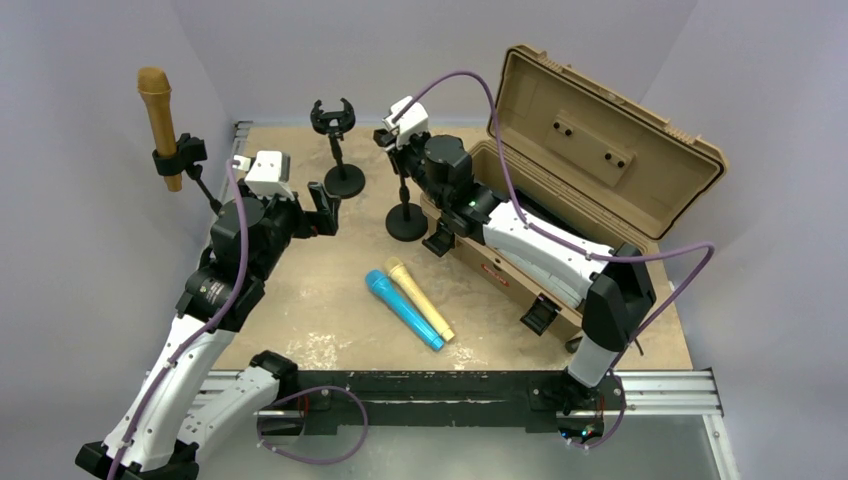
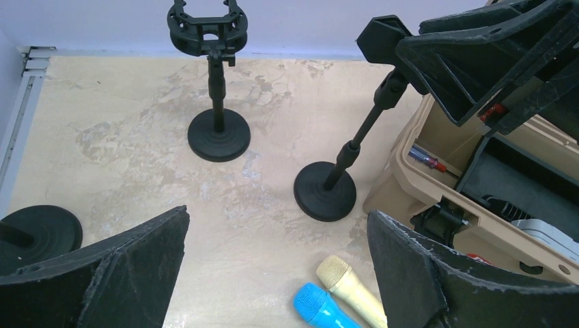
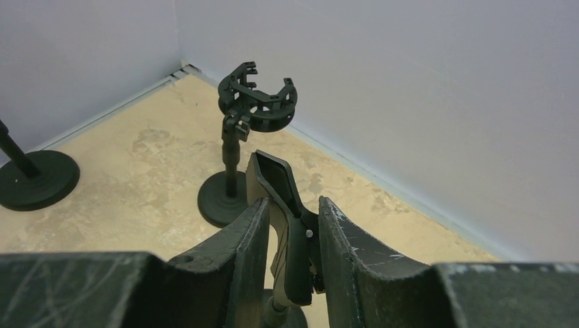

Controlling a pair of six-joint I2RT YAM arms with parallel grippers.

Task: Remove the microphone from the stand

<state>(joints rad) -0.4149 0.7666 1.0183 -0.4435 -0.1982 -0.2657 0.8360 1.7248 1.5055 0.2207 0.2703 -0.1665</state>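
A brown microphone (image 1: pixel 157 110) stands upright in the clip of the far-left stand (image 1: pixel 178 155); only that stand's base shows in the left wrist view (image 2: pixel 37 232). My left gripper (image 1: pixel 325 208) (image 2: pixel 276 219) is open and empty, high over the table and right of that stand. My right gripper (image 1: pixel 392 138) (image 3: pixel 293 219) is shut on the empty clip (image 3: pixel 290 225) of the tilted stand (image 1: pixel 406 222) (image 2: pixel 326 191) by the case. A third stand (image 1: pixel 333 120) (image 2: pixel 217 82) (image 3: pixel 256 102) stands empty between them.
A blue microphone (image 1: pixel 402 308) (image 2: pixel 321 309) and a cream microphone (image 1: pixel 420 298) (image 2: pixel 348 287) lie side by side on the table. An open tan case (image 1: pixel 600 150) (image 2: pixel 410 184) fills the right side. Walls close the back and left.
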